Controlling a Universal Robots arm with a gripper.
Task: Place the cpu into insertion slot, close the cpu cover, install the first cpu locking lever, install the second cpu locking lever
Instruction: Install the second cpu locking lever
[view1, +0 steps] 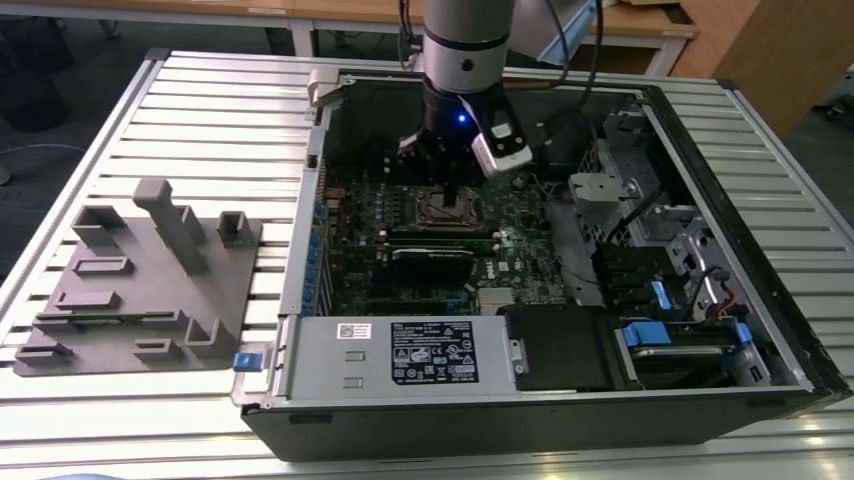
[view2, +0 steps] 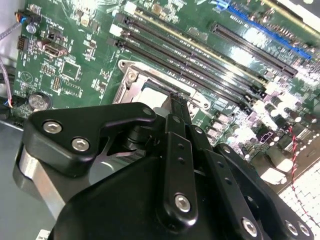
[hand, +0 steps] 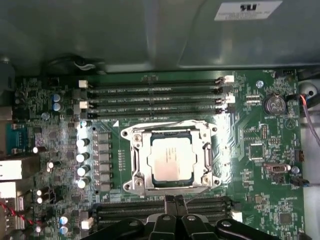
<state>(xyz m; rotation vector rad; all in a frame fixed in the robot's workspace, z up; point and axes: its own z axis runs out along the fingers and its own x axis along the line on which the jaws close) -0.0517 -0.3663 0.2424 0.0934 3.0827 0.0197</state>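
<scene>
A slatted metal table (view1: 200, 110) carries an open computer case (view1: 747, 250) in the exterior view, lying on its side. At the case's nine o'clock sits a grey fixture block (view1: 140, 290) with upright posts and shallow pockets. Inside the case lies a green motherboard (view1: 521, 220). A silver power supply box (view1: 400, 355) with a label fills the case's six o'clock edge, and blue drive latches (view1: 643, 333) sit toward four o'clock. In the first wrist view, long black memory slots (hand: 150, 97) run across the board, a coin battery (hand: 274, 104) lies at two o'clock, and round capacitors (hand: 82, 157) line up at nine o'clock.
</scene>
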